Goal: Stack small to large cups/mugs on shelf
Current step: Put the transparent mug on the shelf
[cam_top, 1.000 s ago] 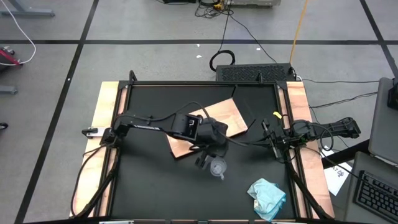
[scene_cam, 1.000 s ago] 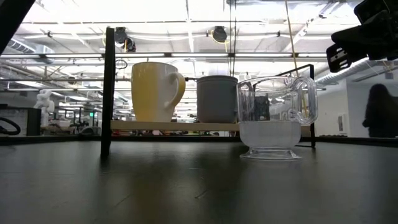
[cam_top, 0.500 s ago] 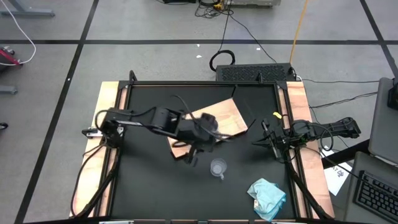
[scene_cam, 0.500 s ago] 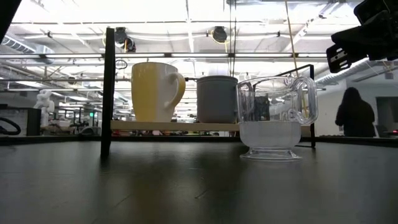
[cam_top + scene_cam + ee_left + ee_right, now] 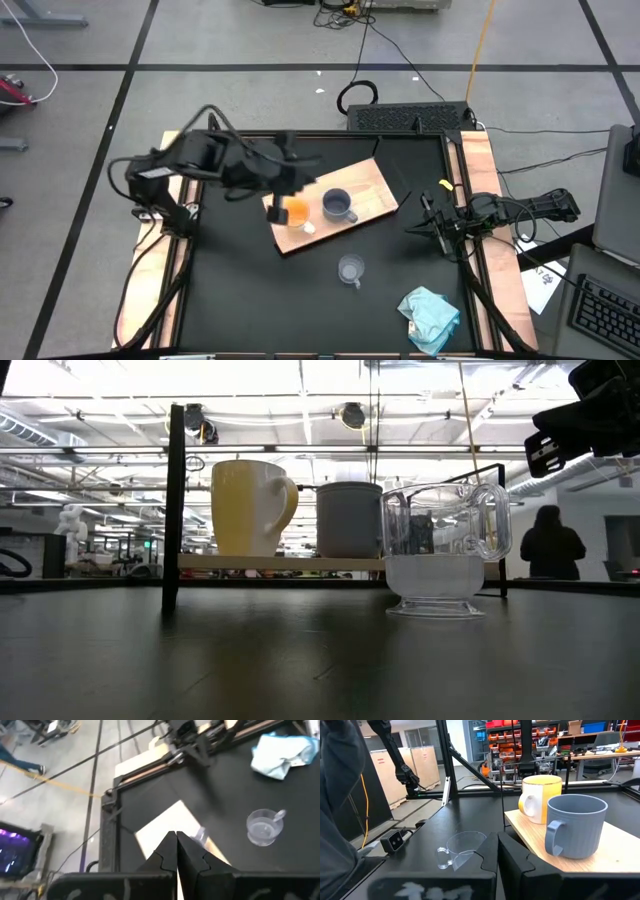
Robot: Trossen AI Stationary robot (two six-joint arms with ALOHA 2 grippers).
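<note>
The yellow mug with a white handle and the blue-grey mug stand side by side, upright, on the light-wood shelf board. The clear glass cup stands upright on the black tabletop, nearer than the board; it also shows in the left wrist view. My left gripper is shut and empty, high above the board's left part. My right gripper is shut and empty at the table's right edge, pointing toward the cups.
A pale teal cloth lies crumpled at the near right of the table. A black frame post stands in front of the board in the low view. A person stands in the room far behind the table.
My left arm has drawn back from over the glass cup, rising and going toward the table's far left edge. The two mugs on the board, which it hid from above, now show. The glass cup has stayed where it was.
</note>
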